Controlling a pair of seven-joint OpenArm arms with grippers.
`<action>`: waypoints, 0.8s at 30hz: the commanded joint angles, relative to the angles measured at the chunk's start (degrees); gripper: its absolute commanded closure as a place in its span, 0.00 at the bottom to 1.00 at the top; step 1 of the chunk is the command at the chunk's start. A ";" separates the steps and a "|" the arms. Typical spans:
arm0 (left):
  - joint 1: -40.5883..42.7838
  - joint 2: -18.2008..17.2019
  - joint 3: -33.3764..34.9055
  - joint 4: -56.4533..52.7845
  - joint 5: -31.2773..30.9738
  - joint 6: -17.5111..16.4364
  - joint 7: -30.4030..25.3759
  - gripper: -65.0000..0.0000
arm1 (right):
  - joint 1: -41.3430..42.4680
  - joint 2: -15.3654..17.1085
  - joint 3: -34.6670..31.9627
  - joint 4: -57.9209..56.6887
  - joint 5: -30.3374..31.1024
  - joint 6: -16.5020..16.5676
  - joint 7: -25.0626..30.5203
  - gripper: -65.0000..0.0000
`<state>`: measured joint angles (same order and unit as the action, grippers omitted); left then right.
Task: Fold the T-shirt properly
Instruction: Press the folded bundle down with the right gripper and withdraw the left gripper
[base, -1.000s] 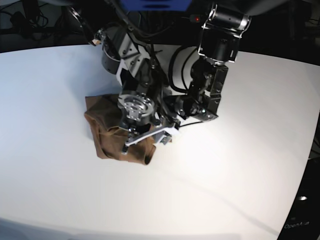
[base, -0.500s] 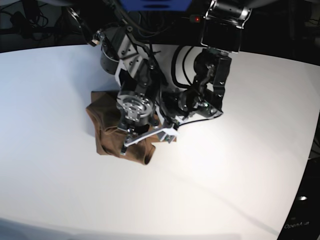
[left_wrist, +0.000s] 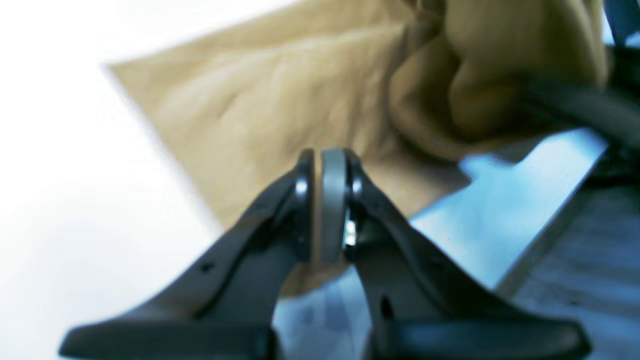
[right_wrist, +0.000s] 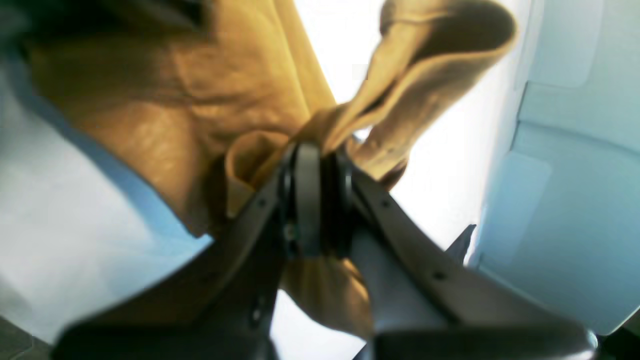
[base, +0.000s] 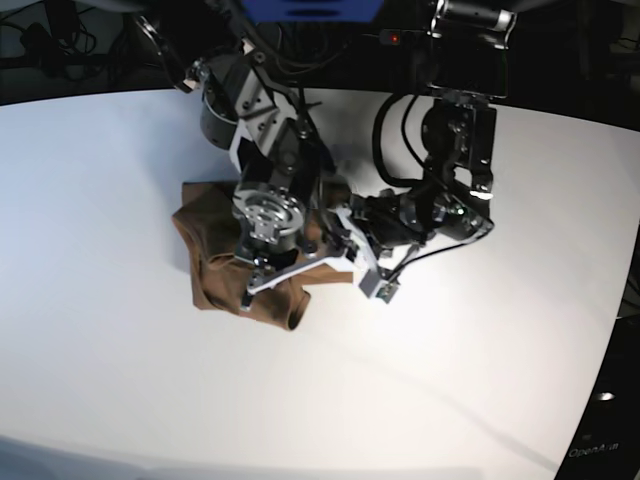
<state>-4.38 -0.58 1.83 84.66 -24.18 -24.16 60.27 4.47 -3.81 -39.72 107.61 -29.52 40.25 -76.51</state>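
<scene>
White surface (base: 450, 380) bare in foreground. Mid-surface, T-shirt (base: 215, 265) lies bunched, soft and limp; hems look the best hold. Right pincer (right_wrist: 320, 165) clamped on gathered fabric. Left pincer (left_wrist: 325, 165) closed, empty, just beside shirt edge.

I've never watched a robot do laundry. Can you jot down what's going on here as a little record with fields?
Garment: tan-brown T-shirt, bunched, partly folded
Surface: white table
Right gripper: shut on a bunch of the T-shirt
Left gripper: shut, nothing visibly pinched, cloth just beyond its tips
Arms: close together over the shirt
Fold: not yet tidy
</scene>
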 joint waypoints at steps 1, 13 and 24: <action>-0.15 -0.34 -0.64 1.53 -1.00 -0.41 -0.36 0.96 | 0.94 -0.54 0.03 1.00 -0.68 -0.25 0.07 1.00; 2.67 -0.43 -10.66 5.05 2.07 5.13 3.16 0.96 | 1.29 -0.80 0.03 0.83 -0.68 -0.25 0.07 1.00; 2.40 0.71 -11.19 4.00 2.78 9.09 3.07 0.96 | 1.29 -2.12 -5.07 0.83 -0.68 -0.25 0.25 1.00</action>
<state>-0.99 -0.14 -9.45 87.88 -20.53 -14.94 63.94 4.73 -5.28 -44.93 107.57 -29.45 40.27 -76.49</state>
